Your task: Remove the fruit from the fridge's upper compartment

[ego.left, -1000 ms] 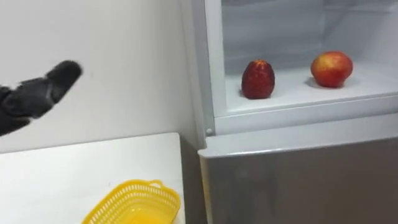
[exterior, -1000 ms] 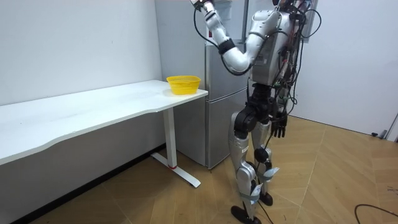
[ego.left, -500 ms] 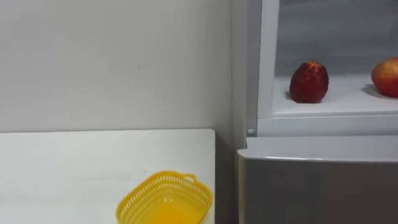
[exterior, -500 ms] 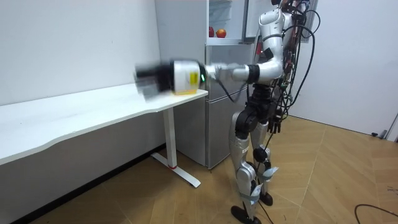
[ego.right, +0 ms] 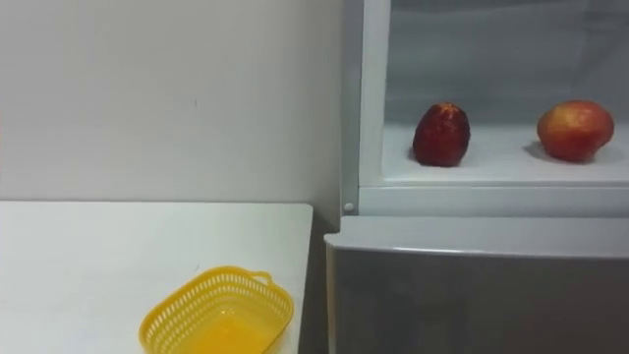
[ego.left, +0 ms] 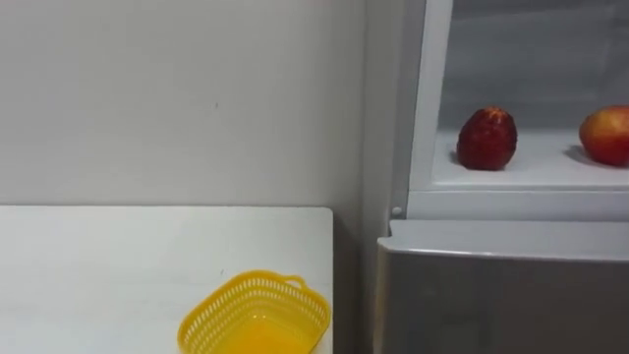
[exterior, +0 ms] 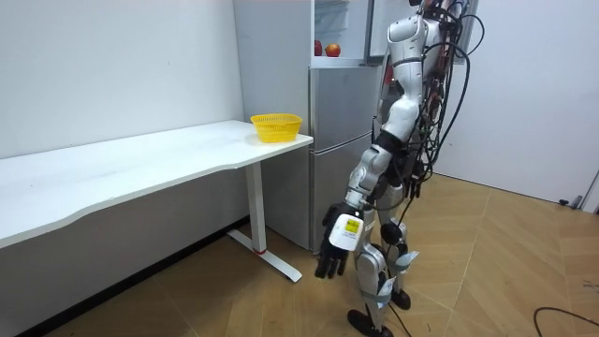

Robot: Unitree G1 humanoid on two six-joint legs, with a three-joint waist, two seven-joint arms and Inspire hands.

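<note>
Dark-red fruit (ego.right: 440, 135) sits near rounder orange-red apple (ego.right: 575, 130).

Light even and diffuse. In my eye views the wall (ego.left: 177, 98) and table (ego.left: 118, 256) read bright. Upper fridge (ego.left: 432, 118) interior pale; dark red fruit (ego.left: 487, 139) and orange-red fruit (ego.left: 604, 136) cast soft shadows on the shelf (ego.left: 531, 175). Deep shade between table edge and fridge.
</note>
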